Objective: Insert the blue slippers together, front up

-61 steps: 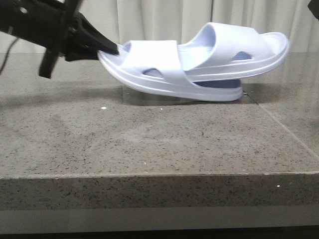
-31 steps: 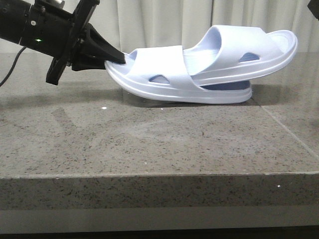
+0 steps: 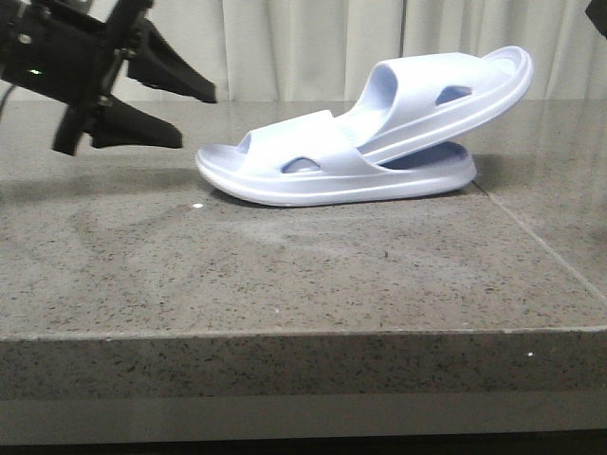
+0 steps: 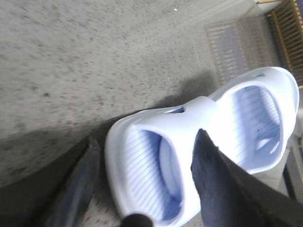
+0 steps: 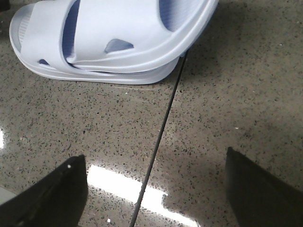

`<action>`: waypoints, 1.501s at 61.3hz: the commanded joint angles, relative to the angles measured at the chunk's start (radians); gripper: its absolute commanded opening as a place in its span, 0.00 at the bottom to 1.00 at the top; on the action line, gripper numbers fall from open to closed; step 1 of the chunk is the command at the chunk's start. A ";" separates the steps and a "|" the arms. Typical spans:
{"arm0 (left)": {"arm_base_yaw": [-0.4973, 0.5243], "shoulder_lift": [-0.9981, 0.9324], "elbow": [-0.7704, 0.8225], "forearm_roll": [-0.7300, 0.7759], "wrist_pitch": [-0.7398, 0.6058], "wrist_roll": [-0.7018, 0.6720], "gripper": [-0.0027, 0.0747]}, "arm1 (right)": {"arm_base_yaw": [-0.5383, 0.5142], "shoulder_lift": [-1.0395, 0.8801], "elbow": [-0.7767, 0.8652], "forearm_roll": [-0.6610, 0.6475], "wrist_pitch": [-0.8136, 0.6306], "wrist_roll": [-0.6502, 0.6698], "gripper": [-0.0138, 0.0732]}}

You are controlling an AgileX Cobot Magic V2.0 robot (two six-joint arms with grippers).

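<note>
Two pale lavender-blue slippers lie nested on the stone table. The lower slipper rests flat with its toe to the left. The upper slipper has its heel pushed under the lower one's strap and its front tilted up to the right. My left gripper is open just left of the lower slipper's toe, holding nothing; in the left wrist view its fingers straddle the toe of the lower slipper. My right gripper is open and empty over bare table, apart from the nested slippers.
The grey speckled stone table has a seam running under the lower slipper's heel end. Its front edge is near the camera. White curtains hang behind.
My left gripper has opened and let go of the lower slipper's toe, drawing back left. The slippers have dropped flat onto the table and shifted slightly left.
</note>
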 commanded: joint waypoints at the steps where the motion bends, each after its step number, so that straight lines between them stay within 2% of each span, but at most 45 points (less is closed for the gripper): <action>1: 0.033 -0.098 -0.029 0.029 0.046 -0.040 0.59 | -0.002 -0.023 -0.025 0.028 -0.037 -0.006 0.85; 10: 0.084 -0.185 -0.059 0.268 0.034 -0.164 0.59 | -0.002 -0.023 -0.025 0.028 -0.037 -0.006 0.85; 24: 0.070 -0.379 -0.147 0.916 0.007 -0.563 0.56 | -0.002 -0.023 -0.025 0.028 -0.037 -0.006 0.85; 33: -0.010 -0.508 -0.123 1.225 0.029 -0.758 0.50 | -0.002 -0.023 -0.025 0.028 -0.037 -0.006 0.85; 44: -0.144 -0.671 0.047 1.450 0.005 -0.936 0.50 | -0.002 -0.023 -0.025 0.040 -0.025 -0.006 0.85; 49: -0.166 -0.757 0.118 1.548 -0.016 -1.011 0.50 | -0.002 -0.023 -0.025 0.044 0.000 -0.006 0.85; 57: -0.150 -0.878 0.193 1.609 -0.064 -1.084 0.50 | -0.002 -0.023 -0.025 0.044 0.008 -0.006 0.85; 72: -0.131 -0.986 0.272 1.592 -0.156 -1.084 0.50 | -0.002 -0.023 -0.025 0.044 0.009 -0.006 0.85; 77: -0.131 -0.986 0.276 1.588 -0.162 -1.084 0.44 | -0.002 -0.023 -0.025 0.044 0.014 -0.006 0.82; 84: -0.131 -0.982 0.276 1.566 -0.175 -1.084 0.29 | -0.002 -0.023 -0.025 0.044 0.016 -0.006 0.67; 92: -0.131 -0.982 0.276 1.560 -0.188 -1.084 0.11 | -0.002 -0.023 -0.025 0.044 0.018 -0.006 0.37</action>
